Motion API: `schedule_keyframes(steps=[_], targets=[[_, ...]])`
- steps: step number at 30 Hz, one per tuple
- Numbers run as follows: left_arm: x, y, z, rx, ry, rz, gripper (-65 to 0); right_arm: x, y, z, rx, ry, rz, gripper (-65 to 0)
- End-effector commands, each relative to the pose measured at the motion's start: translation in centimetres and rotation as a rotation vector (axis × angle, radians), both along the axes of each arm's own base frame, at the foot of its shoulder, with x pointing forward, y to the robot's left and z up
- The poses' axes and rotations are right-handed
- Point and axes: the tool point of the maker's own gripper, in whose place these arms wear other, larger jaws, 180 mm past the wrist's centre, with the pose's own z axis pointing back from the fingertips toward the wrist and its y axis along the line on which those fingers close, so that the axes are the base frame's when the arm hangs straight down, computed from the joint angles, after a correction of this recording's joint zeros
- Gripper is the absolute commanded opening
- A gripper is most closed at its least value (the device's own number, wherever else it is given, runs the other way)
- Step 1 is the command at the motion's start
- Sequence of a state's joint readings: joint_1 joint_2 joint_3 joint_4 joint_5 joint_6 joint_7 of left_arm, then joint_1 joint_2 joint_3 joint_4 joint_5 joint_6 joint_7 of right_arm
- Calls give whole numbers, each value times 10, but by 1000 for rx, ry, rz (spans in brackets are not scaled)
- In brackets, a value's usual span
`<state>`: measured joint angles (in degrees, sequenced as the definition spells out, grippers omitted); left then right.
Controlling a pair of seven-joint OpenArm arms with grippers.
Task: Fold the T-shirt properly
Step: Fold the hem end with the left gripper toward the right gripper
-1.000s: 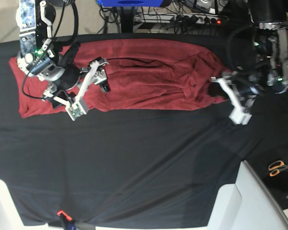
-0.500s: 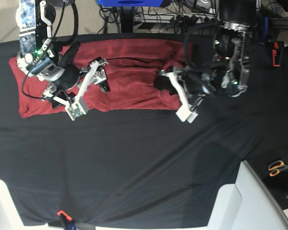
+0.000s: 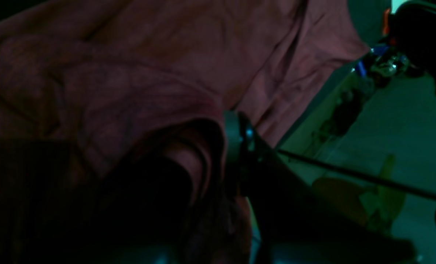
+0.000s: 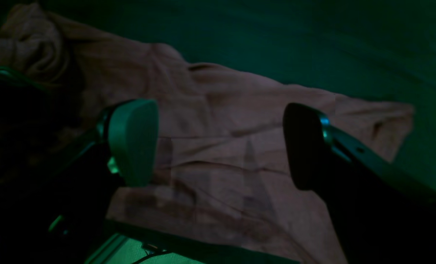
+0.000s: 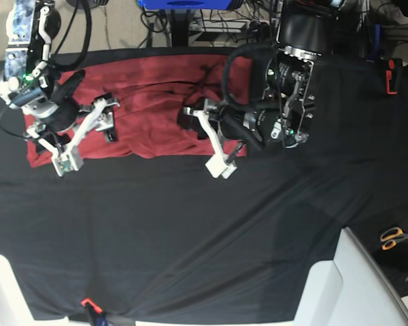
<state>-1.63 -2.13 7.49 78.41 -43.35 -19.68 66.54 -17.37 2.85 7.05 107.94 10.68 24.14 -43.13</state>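
Observation:
The brick-red T-shirt (image 5: 156, 81) lies along the far side of the black-covered table, its right end doubled over toward the middle. My left gripper (image 5: 189, 117) is shut on that bunched right end, above the shirt's centre. In the left wrist view the fabric (image 3: 130, 73) folds into the dark fingers (image 3: 234, 139). My right gripper (image 5: 87, 136) stands open over the shirt's left part. In the right wrist view its two pads (image 4: 133, 139) are spread wide above flat cloth (image 4: 221, 165), with nothing between them.
Black cloth (image 5: 190, 231) covers the table in front of the shirt. Orange-handled scissors (image 5: 394, 238) lie at the right edge. A white panel (image 5: 357, 285) rises at the near right, and a small orange clip (image 5: 88, 303) sits on the near edge. Cables and a power strip run behind the table.
My left gripper has travelled far to the left, dragging the shirt's right end over its middle. The right gripper has shifted left a little and stays open.

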Motion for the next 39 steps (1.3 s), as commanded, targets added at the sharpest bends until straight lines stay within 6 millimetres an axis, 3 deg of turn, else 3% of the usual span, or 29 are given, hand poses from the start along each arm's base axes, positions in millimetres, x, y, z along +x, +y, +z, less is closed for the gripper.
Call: schedule_keyframes(steps=[1,13,33,39], targets=[[14,-8,14,-40,-43,5,-650,7,1,10,12,-42,4,-149],[20,-37,25,-106,-44,5,-650,7,2,10,13,-42,7,-149],[18,-46,22,-125,-17,7,-650,7,3,10,14,-41,8,-149],[26,-48,28,-131,-36,4,-650,7,3,10,14,-41,8,-149]])
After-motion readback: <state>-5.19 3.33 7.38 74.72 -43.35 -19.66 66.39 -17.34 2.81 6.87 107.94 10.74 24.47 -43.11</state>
